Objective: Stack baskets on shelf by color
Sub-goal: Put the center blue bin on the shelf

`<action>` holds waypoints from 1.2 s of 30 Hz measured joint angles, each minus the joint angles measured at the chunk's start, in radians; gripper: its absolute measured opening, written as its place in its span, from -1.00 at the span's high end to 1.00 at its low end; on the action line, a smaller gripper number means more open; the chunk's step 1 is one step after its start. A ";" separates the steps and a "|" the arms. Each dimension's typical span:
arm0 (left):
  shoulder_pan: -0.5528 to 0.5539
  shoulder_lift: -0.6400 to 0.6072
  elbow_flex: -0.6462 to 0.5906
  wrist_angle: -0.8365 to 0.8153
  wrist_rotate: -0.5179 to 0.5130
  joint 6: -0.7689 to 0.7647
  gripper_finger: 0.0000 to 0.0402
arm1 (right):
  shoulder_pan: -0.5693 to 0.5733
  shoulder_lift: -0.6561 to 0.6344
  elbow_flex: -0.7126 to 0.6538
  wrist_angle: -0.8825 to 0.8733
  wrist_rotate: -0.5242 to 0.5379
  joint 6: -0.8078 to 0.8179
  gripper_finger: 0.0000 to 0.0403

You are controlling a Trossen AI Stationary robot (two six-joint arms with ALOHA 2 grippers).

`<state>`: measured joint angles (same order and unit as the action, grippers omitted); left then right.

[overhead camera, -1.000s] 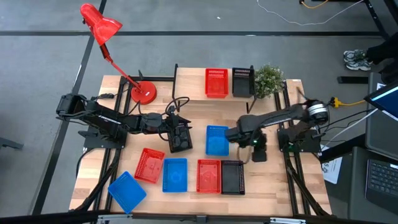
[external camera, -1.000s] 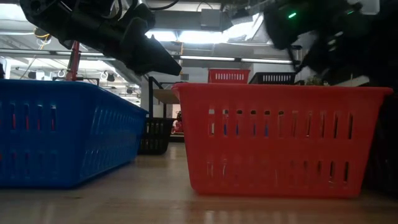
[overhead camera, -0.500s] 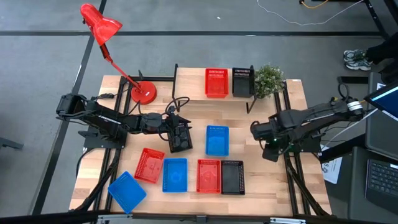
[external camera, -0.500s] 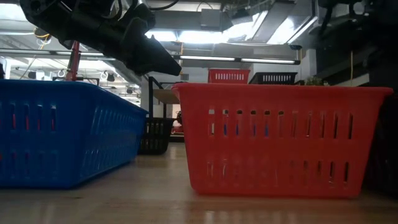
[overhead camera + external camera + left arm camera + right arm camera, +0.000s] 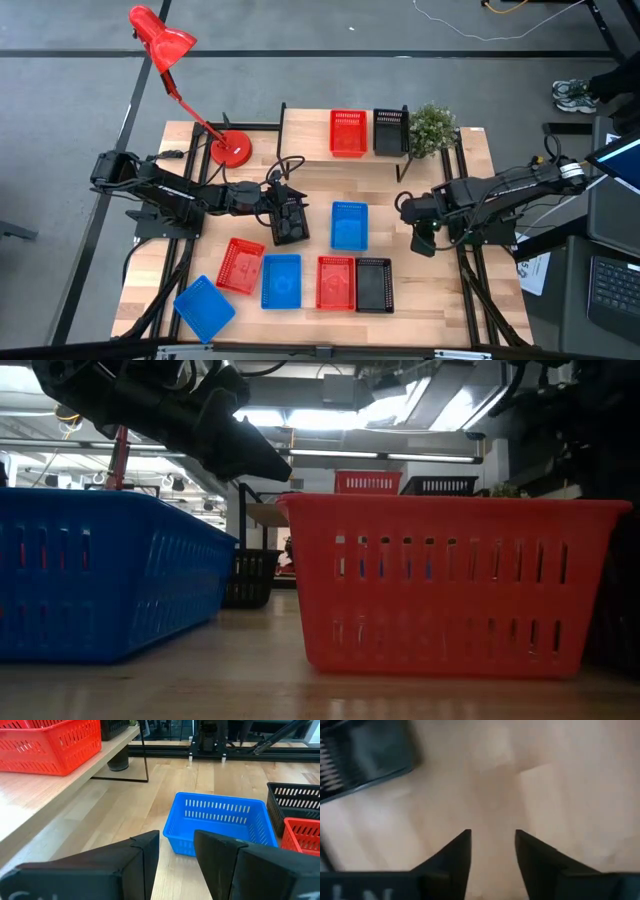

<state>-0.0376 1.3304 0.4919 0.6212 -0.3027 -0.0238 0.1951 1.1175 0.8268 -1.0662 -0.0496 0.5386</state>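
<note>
On the bench, your right gripper [image 5: 418, 243] hovers empty, jaws apart. Left gripper [image 5: 288, 225], jaws apart, holds nothing. Next, probably grasp the blue basket [image 5: 349, 225].

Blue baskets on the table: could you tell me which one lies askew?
The blue basket at the table's front-left corner; it sits diagonally, while the other two blue baskets lie square.

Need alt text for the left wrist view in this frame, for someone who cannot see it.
The left gripper, fingers apart and empty, hangs above the light wood table, pointing at an empty blue basket. A red basket stands on the shelf to one side; a black basket and another red basket show at the opposite edge.
</note>
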 joint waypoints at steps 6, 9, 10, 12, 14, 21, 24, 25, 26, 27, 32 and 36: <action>-0.005 0.000 0.000 0.000 0.002 -0.055 0.42 | 0.000 0.000 0.000 0.008 0.155 0.013 -0.05; -0.016 0.000 0.019 -0.041 0.060 -0.114 0.43 | 0.000 0.000 0.000 0.024 0.154 0.074 -0.08; -0.028 0.000 0.045 -0.086 0.081 -0.114 0.43 | 0.004 0.000 0.000 0.031 0.154 0.078 -0.08; -0.069 0.000 0.136 -0.252 0.088 -0.083 0.44 | 0.013 0.000 0.001 0.036 0.161 0.054 -0.08; -0.113 0.012 0.261 -0.502 0.043 -0.052 0.45 | 0.027 0.000 0.001 0.038 0.162 0.026 -0.08; -0.182 0.092 0.541 -1.032 -0.133 -0.019 0.45 | 0.057 0.001 0.001 0.082 0.271 0.008 -0.08; -0.178 0.102 0.544 -1.006 -0.121 -0.059 0.45 | 0.064 0.001 0.001 0.084 0.274 0.045 -0.08; -0.175 0.104 0.544 -1.007 -0.109 -0.075 0.44 | 0.068 0.001 0.001 0.083 0.274 0.068 -0.08; -0.170 0.105 0.544 -1.009 -0.091 -0.081 0.43 | 0.072 0.001 0.001 0.083 0.276 0.088 -0.08; -0.165 0.106 0.544 -1.008 -0.075 -0.085 0.41 | 0.076 0.001 0.001 0.083 0.276 0.099 -0.08; -0.147 0.118 0.544 -0.988 -0.005 -0.104 0.25 | 0.101 0.001 0.001 0.088 0.276 0.112 -0.08; -0.147 0.147 0.545 -0.984 0.138 -0.130 0.16 | 0.104 0.001 0.001 0.110 0.276 0.112 -0.08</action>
<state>-0.1848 1.4776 1.0367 -0.3625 -0.1650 -0.1542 0.2993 1.1183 0.8280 -0.9559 0.2265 0.6502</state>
